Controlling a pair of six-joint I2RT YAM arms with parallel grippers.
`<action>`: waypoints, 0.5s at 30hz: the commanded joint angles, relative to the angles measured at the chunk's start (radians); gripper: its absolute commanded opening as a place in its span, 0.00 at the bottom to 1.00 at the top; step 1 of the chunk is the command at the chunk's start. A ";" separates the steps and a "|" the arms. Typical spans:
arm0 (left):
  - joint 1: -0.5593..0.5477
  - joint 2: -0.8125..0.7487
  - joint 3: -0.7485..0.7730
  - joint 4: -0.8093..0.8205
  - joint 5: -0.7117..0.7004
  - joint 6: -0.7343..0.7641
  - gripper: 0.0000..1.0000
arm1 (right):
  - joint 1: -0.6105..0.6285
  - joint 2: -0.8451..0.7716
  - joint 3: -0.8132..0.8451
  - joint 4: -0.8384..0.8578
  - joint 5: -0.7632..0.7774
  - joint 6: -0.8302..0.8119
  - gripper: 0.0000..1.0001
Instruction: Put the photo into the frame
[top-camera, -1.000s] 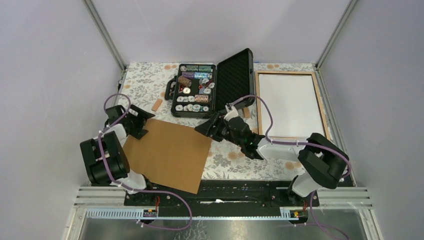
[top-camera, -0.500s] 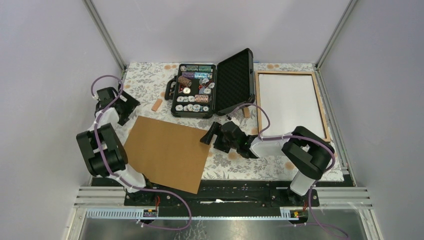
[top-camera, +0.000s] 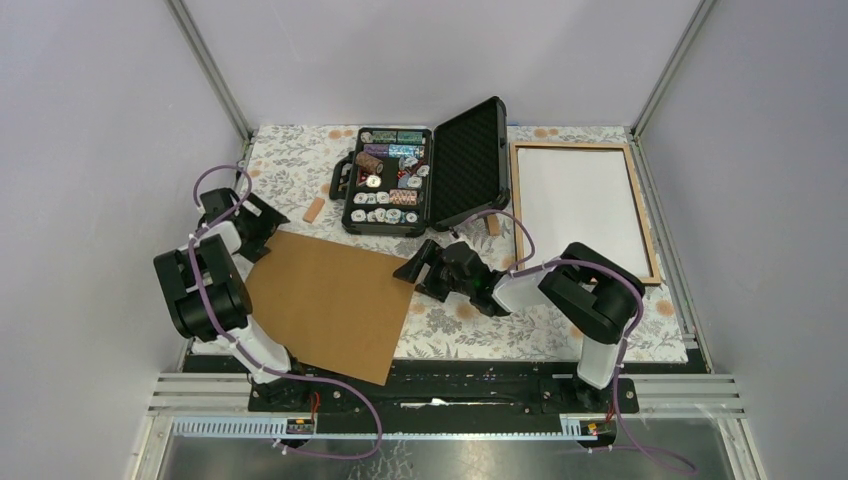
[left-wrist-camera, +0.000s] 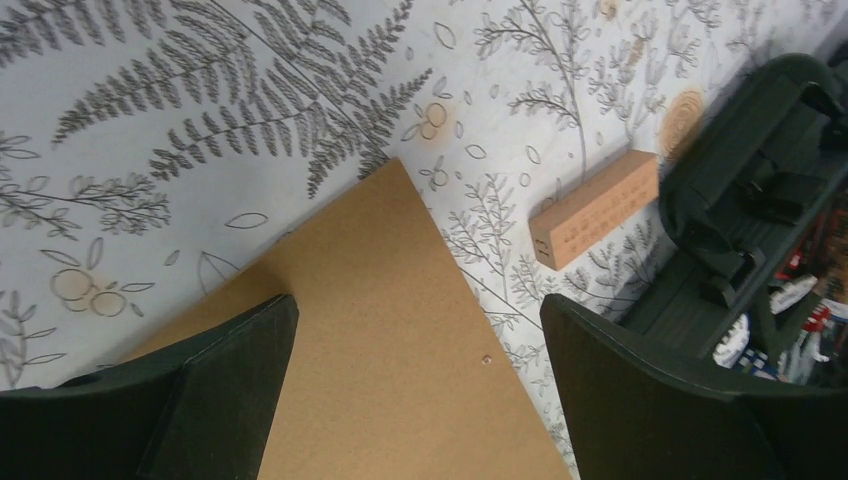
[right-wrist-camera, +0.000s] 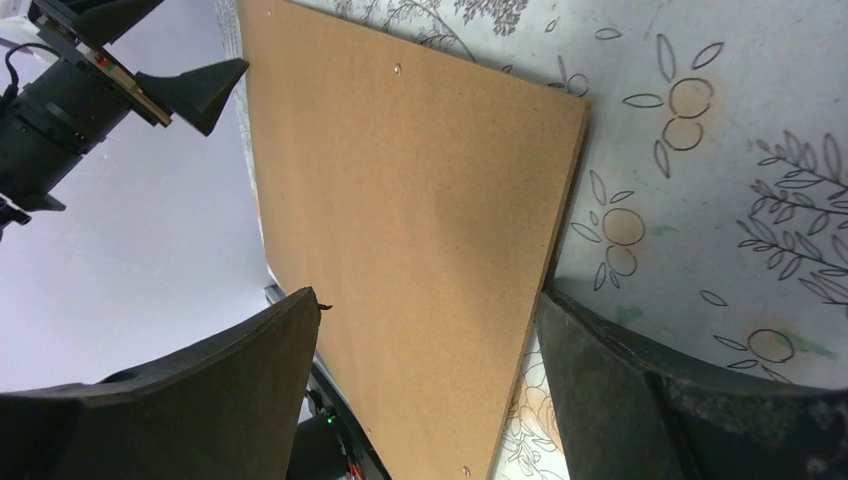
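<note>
Both grippers have shifted slightly; board (top-camera: 335, 305) lies tilted lower centre, left gripper (top-camera: 266, 234) by its upper-left corner, right gripper (top-camera: 416, 270) by its right corner, jaws wide, empty; frame (top-camera: 572, 146) sits upper right, long axis up-down, nearer the right gripper; photo (top-camera: 585, 205), probably face-down, white, inside.

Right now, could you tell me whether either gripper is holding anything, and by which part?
Nothing is held. Both stand open: the left gripper over a corner of the brown board, the right gripper over its opposite edge.
</note>
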 joint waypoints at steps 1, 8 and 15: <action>-0.006 -0.009 -0.099 -0.006 0.138 -0.063 0.98 | 0.003 -0.047 0.055 0.147 -0.072 0.014 0.84; -0.007 -0.087 -0.218 0.117 0.247 -0.156 0.98 | -0.006 -0.175 0.151 -0.014 -0.055 -0.084 0.84; -0.009 -0.129 -0.267 0.165 0.291 -0.212 0.98 | -0.040 -0.198 0.104 0.068 -0.061 -0.037 0.83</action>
